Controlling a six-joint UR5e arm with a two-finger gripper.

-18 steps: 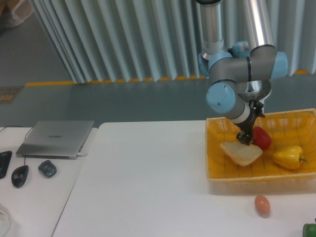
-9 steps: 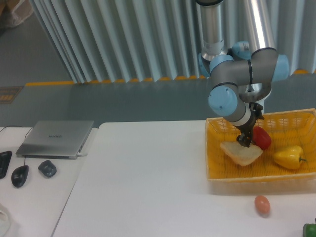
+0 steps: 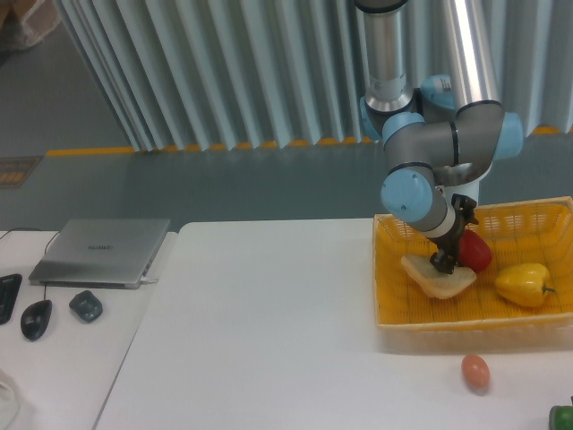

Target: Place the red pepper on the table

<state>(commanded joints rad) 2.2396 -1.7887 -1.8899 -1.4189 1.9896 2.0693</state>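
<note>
The red pepper [image 3: 474, 252] lies inside the orange-yellow mesh basket [image 3: 387, 296], glossy and rounded, between a bread slice and a yellow pepper. My gripper [image 3: 443, 261] hangs low in the basket, right at the red pepper's left side and over the bread. Its dark fingers are too small and too much in shadow to show how they stand, and whether they touch the pepper is unclear. The white table [image 3: 269, 340] spreads out to the left of the basket.
In the basket lie a bread slice [image 3: 436, 278] and a yellow pepper [image 3: 524, 284]. A small orange-red egg shape [image 3: 475, 371] sits on the table in front of it. A laptop [image 3: 103, 250], a mouse [image 3: 36, 319] and a dark small object [image 3: 86, 305] lie at far left.
The arm's wrist and gripper have shifted slightly right and a little lower, closer to the red pepper. The pepper and the other objects have not moved.
</note>
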